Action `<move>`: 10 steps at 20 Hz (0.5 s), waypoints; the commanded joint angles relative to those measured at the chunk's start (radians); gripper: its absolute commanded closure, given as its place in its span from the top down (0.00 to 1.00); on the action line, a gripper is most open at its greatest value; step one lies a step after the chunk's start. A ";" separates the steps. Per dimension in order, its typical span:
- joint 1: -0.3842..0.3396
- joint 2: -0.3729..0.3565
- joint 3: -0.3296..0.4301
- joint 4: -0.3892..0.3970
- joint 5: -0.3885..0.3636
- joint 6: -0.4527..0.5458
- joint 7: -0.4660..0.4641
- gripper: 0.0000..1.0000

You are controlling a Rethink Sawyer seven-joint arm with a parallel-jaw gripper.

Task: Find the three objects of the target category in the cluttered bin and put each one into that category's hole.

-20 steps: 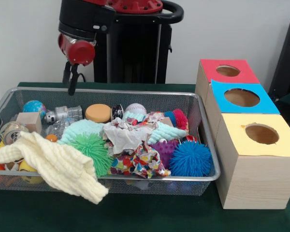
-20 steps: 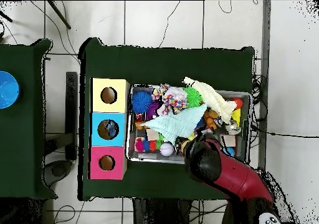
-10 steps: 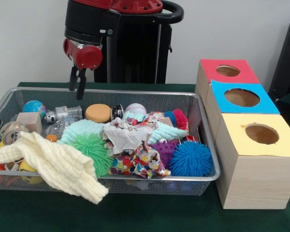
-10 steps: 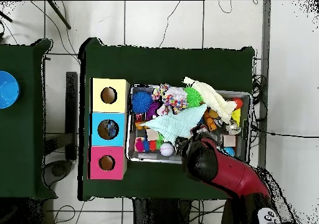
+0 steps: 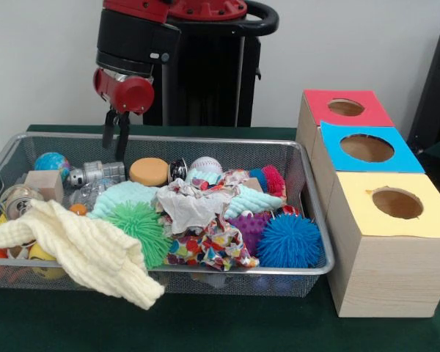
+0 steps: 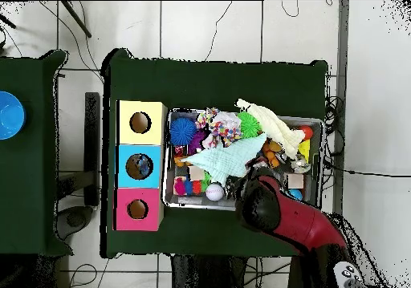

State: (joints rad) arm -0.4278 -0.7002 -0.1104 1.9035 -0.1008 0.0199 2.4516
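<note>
Starting nearest the camera, a cream knitted cloth [image 5: 88,249] drapes over the front rim of the wire mesh bin [image 5: 227,279] on the green desk [image 5: 227,323]; green [image 5: 138,227] and blue spiky rubber balls [image 5: 288,240] lie behind it. Which category is wanted cannot be told. At the far wall, the fingers [image 5: 116,133] hang narrowly parted, empty, above a silver toy [image 5: 95,173]. Descent should be vertical, clearing the rim. Three wooden boxes' holes [image 5: 367,148] stand beside the bin.

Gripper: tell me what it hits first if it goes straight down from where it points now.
Probably the silver toy lying at the far left of the wire bin. The gripper hangs tips down just above it, near the bin's far rim; depth is unclear, so it could instead meet the orange disc alongside.
</note>
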 commanded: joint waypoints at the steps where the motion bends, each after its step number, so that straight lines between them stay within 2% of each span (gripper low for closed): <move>1: -0.023 0.046 0.104 0.050 -0.042 -0.062 0.078 1.00; 10: -0.048 0.072 0.132 0.056 -0.052 -0.116 0.091 1.00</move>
State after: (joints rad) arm -0.4491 -0.6713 -0.0763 1.9041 -0.1008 -0.0095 2.4516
